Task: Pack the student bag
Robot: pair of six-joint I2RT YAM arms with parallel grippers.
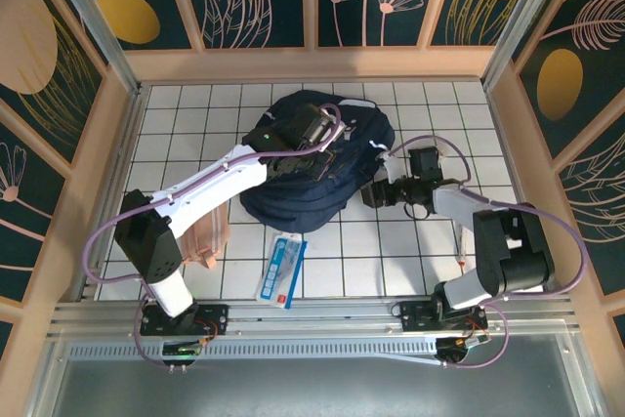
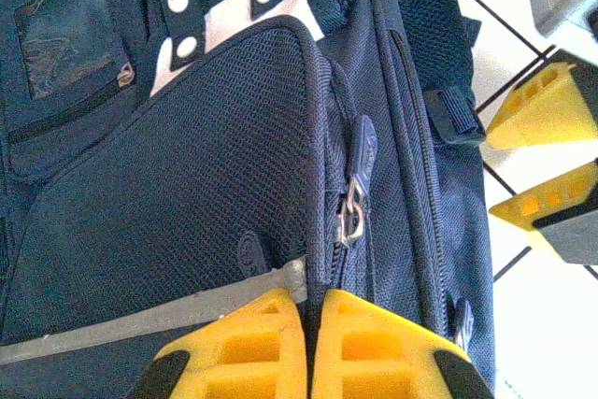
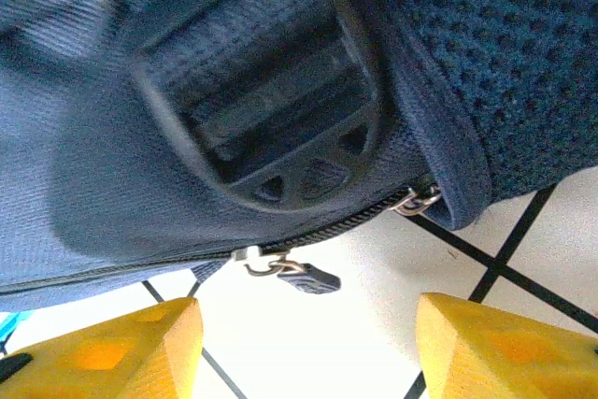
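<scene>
**Both grippers at the bag, one shut and one open**

The left gripper [image 2: 308,310] sits on top of the bag [image 1: 288,204]. Its yellow fingers are pressed together with only a thin dark slit between them. Whether any fabric is caught in that slit cannot be told. Its tips rest where a grey stripe [image 2: 140,320] crosses the bag's mesh front panel. A metal zip pull [image 2: 352,217] hangs on the zip line just beyond the tips, free of the fingers. Farther along the bag are a white patch [image 2: 229,21] with round studs and a small zipped pocket.

The right gripper [image 3: 308,315] is at the bag's right edge. Its fingers stand wide apart and hold nothing, with bare white surface [image 3: 374,324] between them. Just beyond its tips the bag's side bulges over the tiles, showing a dark plastic buckle [image 3: 262,109] on a webbing strap. A second small pull [image 3: 304,277] dangles from the zip along the bag's lower seam.

The bag itself lies in the middle of the tiled surface, navy and rumpled, with the left arm reaching over it.

A pink pouch [image 1: 208,238] lies on the surface near the bag's near-left corner, partly under the left arm. A flat white and blue packet [image 1: 281,271] lies just off the bag's near edge, apart from it.
</scene>
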